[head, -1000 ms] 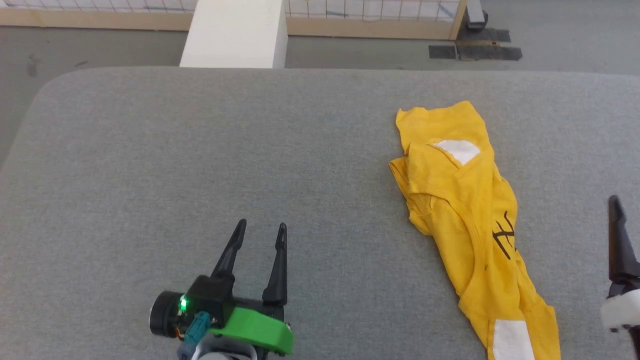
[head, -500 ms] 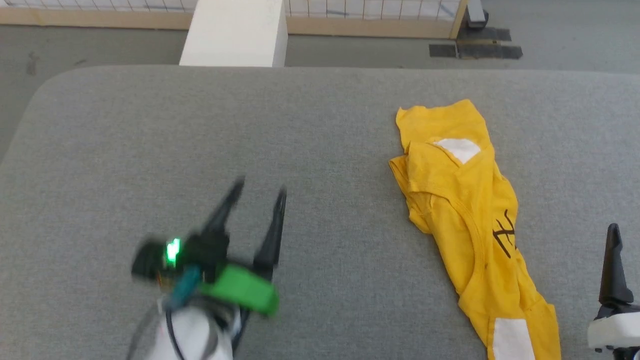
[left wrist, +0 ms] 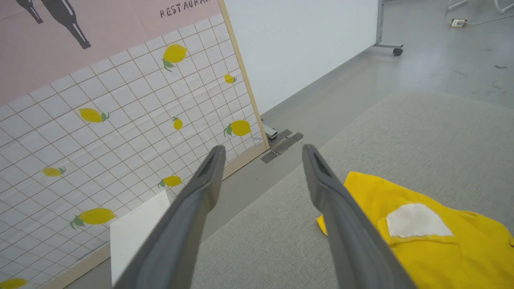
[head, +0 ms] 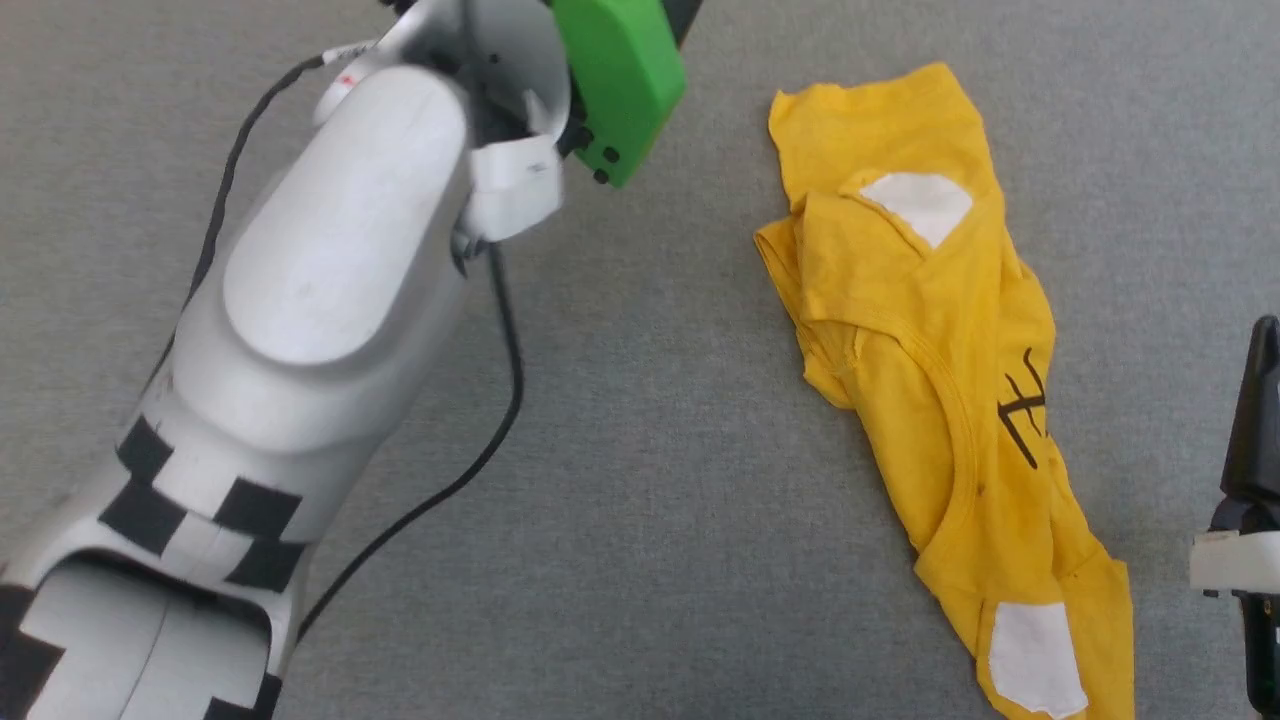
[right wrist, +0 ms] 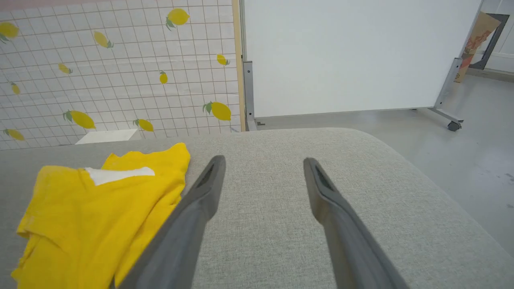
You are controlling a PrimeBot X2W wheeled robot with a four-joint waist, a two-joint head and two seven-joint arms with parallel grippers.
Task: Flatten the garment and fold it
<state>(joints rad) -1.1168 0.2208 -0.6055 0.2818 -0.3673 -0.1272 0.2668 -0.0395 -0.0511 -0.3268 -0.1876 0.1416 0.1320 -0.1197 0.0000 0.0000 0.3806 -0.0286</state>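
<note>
The garment (head: pixel 930 380) is a bright yellow T-shirt lying crumpled in a long strip on the right of the grey table, with white patches near both ends and a black drawn character on its right side. My left forearm (head: pixel 330 230) reaches up the head view, its green wrist part (head: pixel 615 80) level with the garment's far end. In the left wrist view my left gripper (left wrist: pixel 261 154) is open and empty above the table, the garment (left wrist: pixel 433 245) just right of it. My right gripper (right wrist: pixel 263 160) is open and empty, the garment (right wrist: pixel 96 208) to its left. One dark finger (head: pixel 1262 400) stands at the head view's right edge.
The grey padded table (head: pixel 650 480) stretches left of the garment. A black cable (head: pixel 505 370) hangs from my left arm. Beyond the far edge stand a lemon-print tiled partition (left wrist: pixel 120 120), a white box (left wrist: pixel 136 228) and a white board on wheels (right wrist: pixel 341 56).
The head camera has tilted down. My left arm has swung up and forward, its fingers leaving the head view's top. The garment lies as before; the right gripper has barely moved.
</note>
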